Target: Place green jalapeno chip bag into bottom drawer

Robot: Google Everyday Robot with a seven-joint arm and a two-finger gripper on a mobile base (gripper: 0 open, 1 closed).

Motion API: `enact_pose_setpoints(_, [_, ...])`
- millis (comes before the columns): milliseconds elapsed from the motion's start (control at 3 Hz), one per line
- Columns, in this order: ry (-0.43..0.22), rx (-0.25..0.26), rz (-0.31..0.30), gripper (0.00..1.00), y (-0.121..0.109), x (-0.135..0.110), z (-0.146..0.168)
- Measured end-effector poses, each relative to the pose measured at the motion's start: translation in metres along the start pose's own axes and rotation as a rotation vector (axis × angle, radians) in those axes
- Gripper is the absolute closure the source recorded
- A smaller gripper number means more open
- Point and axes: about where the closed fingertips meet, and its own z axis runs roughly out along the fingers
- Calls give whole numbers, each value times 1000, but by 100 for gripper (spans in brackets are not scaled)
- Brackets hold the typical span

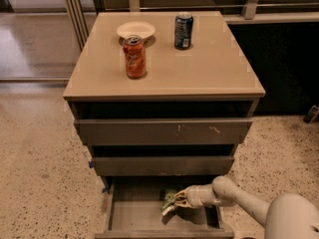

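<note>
Counts: we count three drawers in one grey-brown cabinet, two cans, one white bowl (pixel 135 30), one green jalapeno chip bag (pixel 168 203) and one gripper (pixel 180 199).
Drawers: the top drawer (pixel 164 132) and the middle drawer (pixel 162 165) sit slightly out, each with a dark gap above its front. The bottom drawer (pixel 130 212) is pulled out farthest, and we look down into its shallow tray.
Tabletop: the tabletop (pixel 209 68) carries the red-orange can (pixel 134 57) upright at front left, with the bowl just behind it. The dark blue can (pixel 183 31) stands upright toward the rear centre, apart from both.
Surroundings: speckled floor (pixel 45 173) lies on both sides of the cabinet, and a dark unit (pixel 289 68) stands to the right.
Obstruction: the middle drawer's front overhangs and shades the rear of the bottom drawer. The pale arm (pixel 239 199) enters from the lower right and crosses the tray's right wall.
Gripper: it sits inside the bottom drawer, right of centre, pointing left. The jaws are narrow, pinching the right edge of the bag.
Task object, place: the bag is within the bottom drawer near its middle, at the gripper's tip. We cannot tell whether it touches the tray floor.
Task object, look: small, glossy and crumpled, green with pale and dark markings, tilted, its lower end paler.
</note>
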Motion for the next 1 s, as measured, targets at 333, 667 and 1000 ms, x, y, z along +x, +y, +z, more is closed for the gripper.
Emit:
enact_pose_setpoints(333, [4, 5, 0, 75, -4, 4, 2])
enact_pose_setpoints(667, [4, 5, 0, 51, -4, 4, 2])
enact_pose_setpoints(1000, [4, 5, 0, 29, -4, 4, 2])
